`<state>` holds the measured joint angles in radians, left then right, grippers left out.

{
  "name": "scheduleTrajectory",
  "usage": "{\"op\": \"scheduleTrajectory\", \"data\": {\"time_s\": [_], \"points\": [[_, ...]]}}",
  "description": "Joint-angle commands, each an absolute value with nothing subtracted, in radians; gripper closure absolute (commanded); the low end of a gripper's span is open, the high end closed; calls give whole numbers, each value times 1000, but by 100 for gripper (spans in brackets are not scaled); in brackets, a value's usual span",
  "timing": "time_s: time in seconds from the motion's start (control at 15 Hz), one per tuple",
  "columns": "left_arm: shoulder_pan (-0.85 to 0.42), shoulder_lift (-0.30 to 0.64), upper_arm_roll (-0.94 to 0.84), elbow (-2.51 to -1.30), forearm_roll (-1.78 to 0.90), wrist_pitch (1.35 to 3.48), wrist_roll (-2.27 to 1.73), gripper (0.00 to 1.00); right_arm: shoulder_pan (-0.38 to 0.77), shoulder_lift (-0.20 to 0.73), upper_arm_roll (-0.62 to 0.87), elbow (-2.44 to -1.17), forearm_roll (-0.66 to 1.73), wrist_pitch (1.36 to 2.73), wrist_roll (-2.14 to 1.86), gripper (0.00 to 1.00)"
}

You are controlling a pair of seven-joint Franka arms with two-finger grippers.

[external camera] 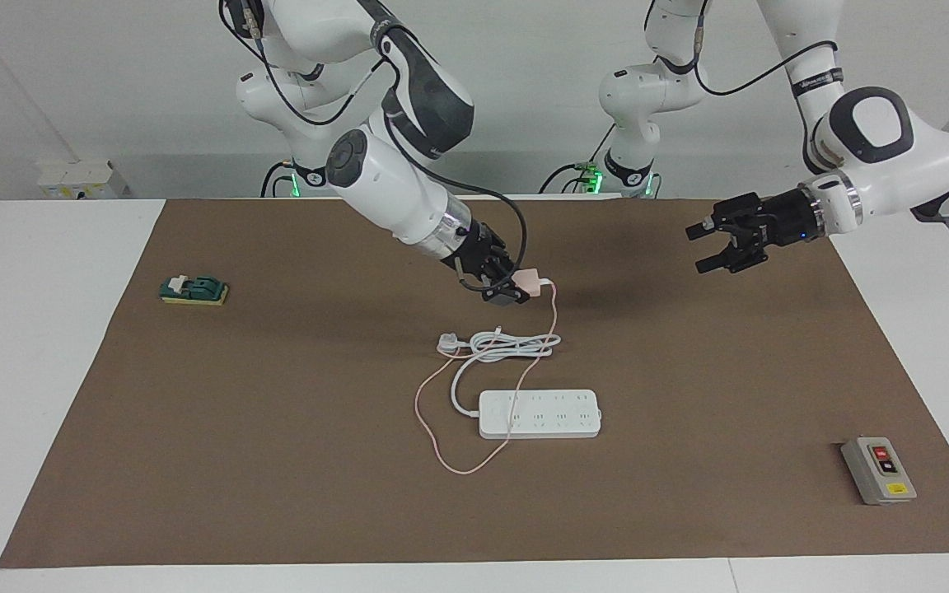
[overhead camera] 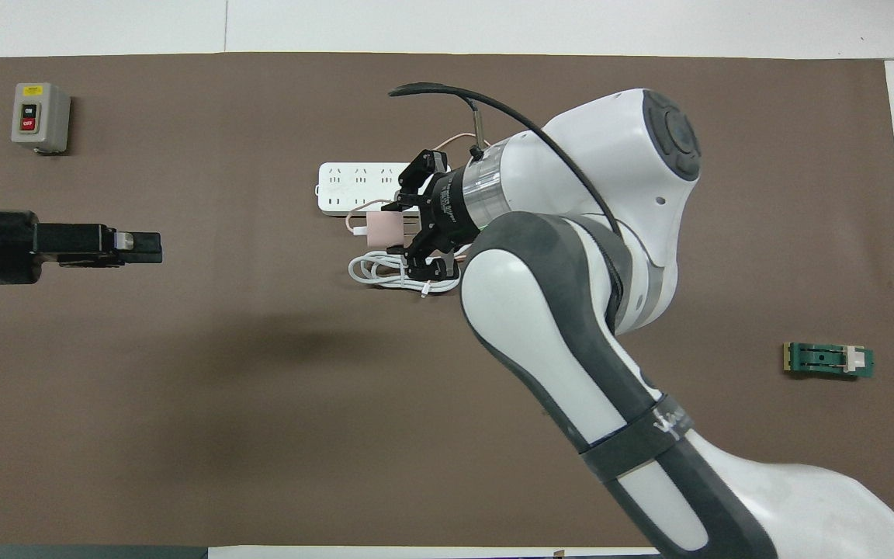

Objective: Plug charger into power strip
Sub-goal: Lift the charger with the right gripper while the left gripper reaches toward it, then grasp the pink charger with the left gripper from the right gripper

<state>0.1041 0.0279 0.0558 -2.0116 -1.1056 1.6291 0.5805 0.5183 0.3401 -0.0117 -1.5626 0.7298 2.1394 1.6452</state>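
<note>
My right gripper (external camera: pixel 516 290) is shut on the charger (external camera: pixel 529 282), a small pale pink cube, and holds it in the air over the coiled white cord (external camera: pixel 495 344). In the overhead view the charger (overhead camera: pixel 382 230) shows at the right gripper's (overhead camera: pixel 402 233) tip, between the coil (overhead camera: pixel 385 273) and the power strip (overhead camera: pixel 354 186). Its thin pink cable (external camera: pixel 433 428) hangs down and loops over the mat and across the strip. The flat white power strip (external camera: pixel 540 413) lies mid-mat, sockets up. My left gripper (external camera: pixel 717 245) is open and empty, raised toward the left arm's end; it also shows in the overhead view (overhead camera: pixel 136 247).
The white three-pin plug (external camera: pixel 446 343) lies at the coil's end. A grey box with red and black buttons (external camera: pixel 878 471) sits farther from the robots at the left arm's end. A green switch block (external camera: pixel 194 290) lies at the right arm's end. A brown mat (external camera: pixel 277 494) covers the table.
</note>
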Motion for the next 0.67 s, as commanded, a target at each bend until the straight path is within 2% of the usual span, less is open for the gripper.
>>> {"op": "scheduleTrajectory", "data": {"time_s": [0.0,0.2,0.6], "points": [[69,66,61,-2074,-1211,1655,690,0,557,376,-15,-1554,749,2201,1687,100],[19,132,57,-2147,-1437,1611,695,0,584,397,-15,-1554,742,2244,1726,100],[-57,152,58,-2149,-1509,1623,736,0,623,414,-15,-1555,736,2283,1761,100]]}}
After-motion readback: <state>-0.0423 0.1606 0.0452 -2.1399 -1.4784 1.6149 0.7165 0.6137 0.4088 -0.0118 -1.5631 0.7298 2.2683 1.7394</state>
